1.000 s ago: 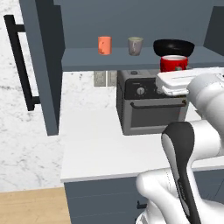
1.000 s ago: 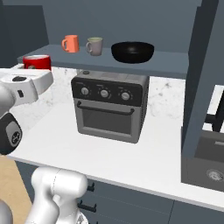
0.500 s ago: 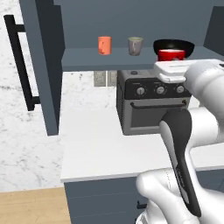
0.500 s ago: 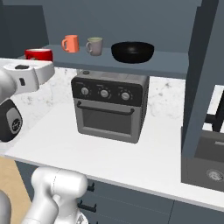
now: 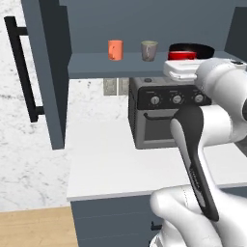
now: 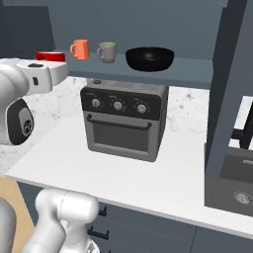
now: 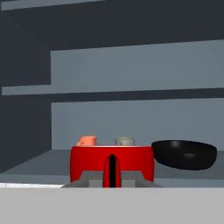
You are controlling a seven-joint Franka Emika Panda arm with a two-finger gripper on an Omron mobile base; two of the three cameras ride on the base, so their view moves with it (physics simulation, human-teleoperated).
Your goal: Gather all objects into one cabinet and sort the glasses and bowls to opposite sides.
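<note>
We have the red cup [image 7: 112,162] clamped in the jaws, which stand narrow on its handle, and it hangs at shelf level in front of the open cabinet [image 5: 87,65]. From the hand view the cup sits square in front of us, with the orange cup [image 7: 87,141] and the grey cup [image 7: 124,141] behind it on the shelf and the black bowl [image 7: 184,154] off to the right. In the left base view the red cup [image 5: 182,52] shows just above the white hand, in front of the bowl [image 5: 205,49], while the orange cup [image 5: 115,49] and grey cup [image 5: 149,50] stand side by side, a little apart, further left on the shelf. The right base view gives the same row: red cup [image 6: 50,56] at the left above the hand, then orange [image 6: 80,48], grey [image 6: 106,51] and the bowl [image 6: 149,58] (the bowl well clear of the cups). The cabinet door [image 5: 41,72] stands open at the left with its black bar handle [image 5: 21,67]. Below the shelf a toaster oven [image 6: 123,120] sits on the white table [image 6: 163,178].
</note>
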